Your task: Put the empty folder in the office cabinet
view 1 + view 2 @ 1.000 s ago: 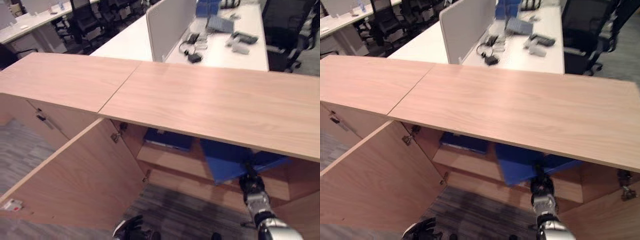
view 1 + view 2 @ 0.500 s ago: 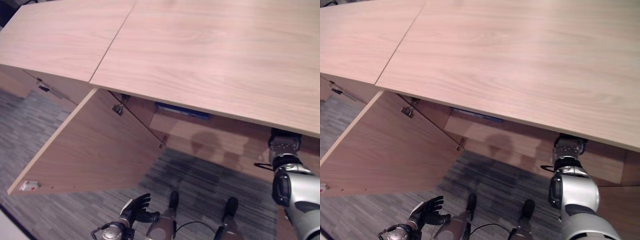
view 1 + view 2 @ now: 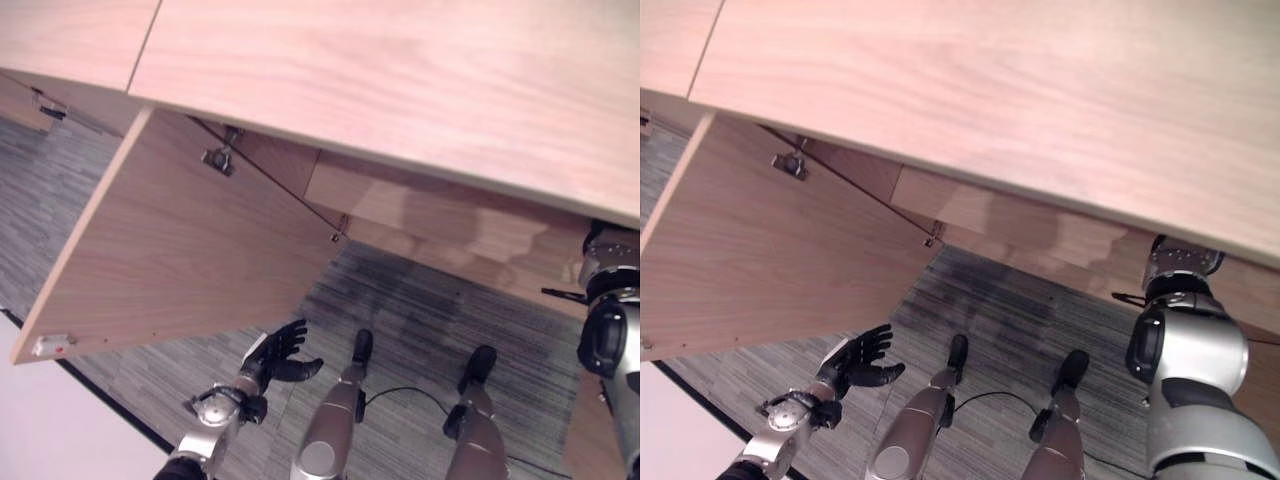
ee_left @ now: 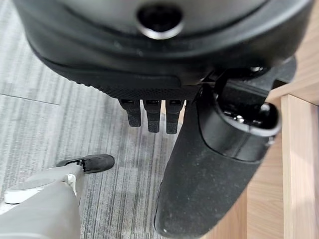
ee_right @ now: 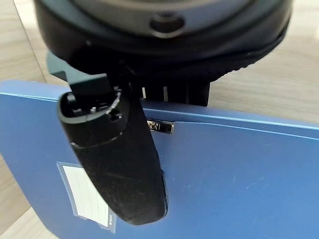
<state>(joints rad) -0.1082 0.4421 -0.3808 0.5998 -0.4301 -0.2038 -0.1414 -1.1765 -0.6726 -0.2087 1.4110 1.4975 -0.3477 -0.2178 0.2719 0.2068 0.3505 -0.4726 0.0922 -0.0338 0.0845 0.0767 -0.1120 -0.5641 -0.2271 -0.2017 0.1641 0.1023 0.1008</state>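
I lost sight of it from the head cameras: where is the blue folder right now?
The blue folder is in the right wrist view, pinched by the right hand, thumb across its face, against the cabinet's wooden surface.

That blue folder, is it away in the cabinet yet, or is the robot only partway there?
Partway. Done: the cabinet door stands wide open. In hand: the right hand pinches the blue folder between thumb and fingers, with wooden cabinet boards close behind it, and that arm reaches in under the cabinet top. Left: letting go and drawing the arm out. The left hand hangs open above the carpet.
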